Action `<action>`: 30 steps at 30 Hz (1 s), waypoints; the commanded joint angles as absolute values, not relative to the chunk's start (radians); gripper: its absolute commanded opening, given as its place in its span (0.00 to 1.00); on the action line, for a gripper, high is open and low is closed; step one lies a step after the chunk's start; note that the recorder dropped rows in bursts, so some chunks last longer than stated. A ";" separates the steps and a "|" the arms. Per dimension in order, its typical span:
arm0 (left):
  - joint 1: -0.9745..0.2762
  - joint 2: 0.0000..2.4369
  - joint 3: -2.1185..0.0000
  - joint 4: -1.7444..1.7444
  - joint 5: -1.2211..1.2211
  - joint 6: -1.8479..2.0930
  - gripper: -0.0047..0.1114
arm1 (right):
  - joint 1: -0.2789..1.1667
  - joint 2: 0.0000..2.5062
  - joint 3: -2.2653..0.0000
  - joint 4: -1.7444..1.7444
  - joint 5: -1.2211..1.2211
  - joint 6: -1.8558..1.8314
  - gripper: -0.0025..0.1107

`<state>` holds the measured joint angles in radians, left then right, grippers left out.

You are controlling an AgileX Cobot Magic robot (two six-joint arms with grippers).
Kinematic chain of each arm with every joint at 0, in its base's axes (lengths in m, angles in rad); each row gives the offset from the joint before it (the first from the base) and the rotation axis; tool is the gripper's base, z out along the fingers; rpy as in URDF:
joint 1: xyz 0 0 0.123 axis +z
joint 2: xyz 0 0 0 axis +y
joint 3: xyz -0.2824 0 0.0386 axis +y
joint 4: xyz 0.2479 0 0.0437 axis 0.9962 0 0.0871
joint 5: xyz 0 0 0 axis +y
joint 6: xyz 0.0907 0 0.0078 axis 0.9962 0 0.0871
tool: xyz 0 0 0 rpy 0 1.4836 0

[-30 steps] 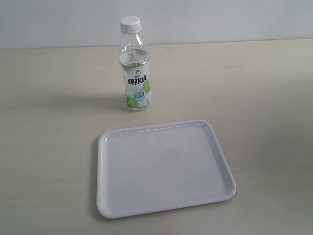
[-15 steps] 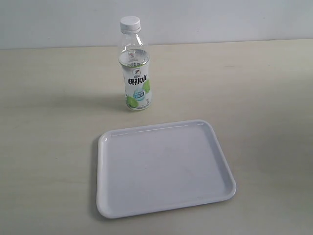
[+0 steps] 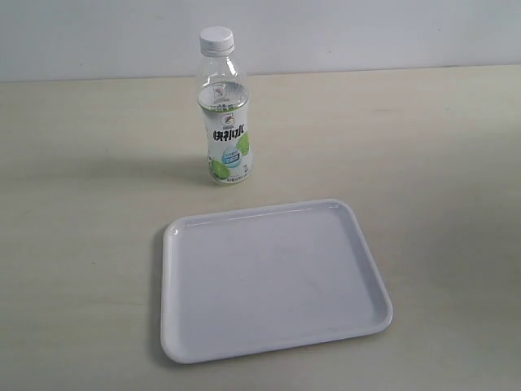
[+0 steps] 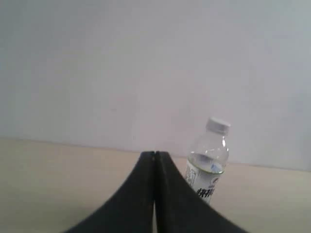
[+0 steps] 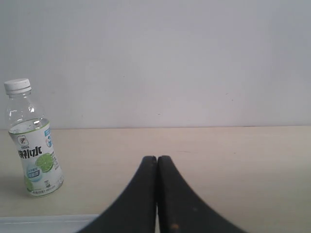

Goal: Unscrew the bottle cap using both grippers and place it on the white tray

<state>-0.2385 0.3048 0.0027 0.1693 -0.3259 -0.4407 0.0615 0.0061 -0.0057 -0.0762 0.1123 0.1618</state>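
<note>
Zero change to the objects: left end effector (image 4: 155, 154) and right end effector (image 5: 156, 158) pressed together, empty; cap (image 3: 216, 36) on bottle (image 3: 225, 130) by desk's (image 3: 81, 163) far edge, unscrewing unstarted.

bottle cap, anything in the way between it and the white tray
Nothing visible. The bottle cap sits on the bottle, and only bare table lies between the bottle and the white tray.

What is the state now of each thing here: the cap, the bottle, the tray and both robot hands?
Small round white plastic cap: on the bottle's neck, not removed.
Clear plastic drink bottle with lime label: upright on the table, apart from the tray.
Large flat white plastic tray: lying flat, nothing on it.
Left black hand: shut, holding nothing.
Right black hand: shut, holding nothing.
</note>
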 commanded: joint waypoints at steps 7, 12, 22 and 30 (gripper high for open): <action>-0.238 0.771 -0.122 0.173 -0.454 -0.399 0.04 | 0.055 0.000 0.000 -0.085 0.110 0.161 0.02; -0.238 1.150 -0.243 0.190 -0.517 -0.369 0.04 | 0.055 0.000 0.000 -0.082 0.110 0.161 0.02; -0.238 1.637 -0.360 0.447 -1.054 -0.387 0.04 | 0.055 0.000 0.000 -0.082 0.110 0.161 0.02; -0.238 1.925 -0.639 0.840 -1.103 -0.367 0.04 | 0.055 0.000 0.000 -0.080 0.110 0.161 0.02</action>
